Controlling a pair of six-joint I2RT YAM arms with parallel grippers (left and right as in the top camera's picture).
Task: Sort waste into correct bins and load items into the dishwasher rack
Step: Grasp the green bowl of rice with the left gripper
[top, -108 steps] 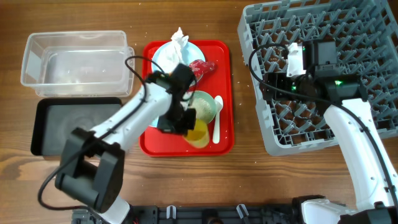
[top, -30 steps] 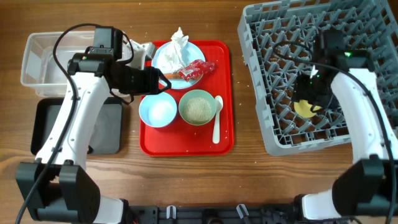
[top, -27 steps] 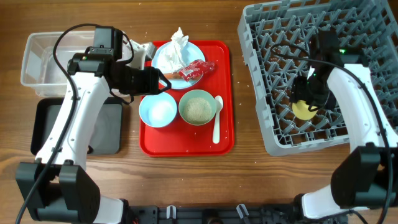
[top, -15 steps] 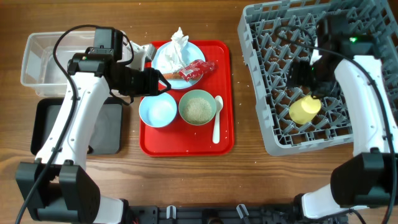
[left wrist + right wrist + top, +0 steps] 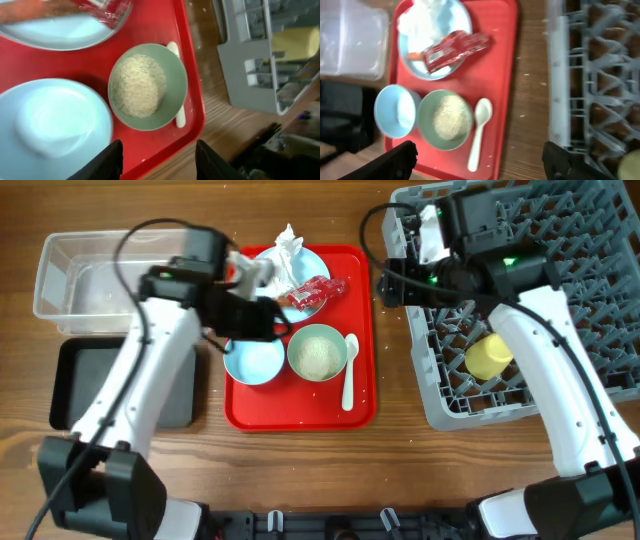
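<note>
At the upper left of the overhead frame the clear tub (image 5: 120, 275) stands on the wooden surface (image 5: 300, 470), and the black tray (image 5: 85, 380) lies just below it, partly under the left arm.

That arm reaches right over the red serving tray (image 5: 300, 412). In the left wrist view the left tool (image 5: 159, 150) has its 2 fingers spread apart with nothing between them. It hangs above the middle of the tray, between the pale blue bowl (image 5: 255, 362) and the pale green bowl (image 5: 342, 352).

The green bowl holds the rice (image 5: 316, 355), and the white spoon (image 5: 348, 375) lies just to its right.

Higher in the frame the pale blue plate (image 5: 312, 262) carries the crumpled tissue (image 5: 288, 242) and the red wrapper (image 5: 318, 290). What looks like the orange-brown food piece (image 5: 411, 56) shows beside the wrapper, though it is mostly hidden.

The right tool (image 5: 480, 147) is likewise spread wide and empty. Overhead it sits over the gap between the red tray and the dishwasher rack (image 5: 600, 220).

The rack fills the right side of the frame. The yellow cup (image 5: 488, 357) is in it, among the pegs toward the rack's lower left.
</note>
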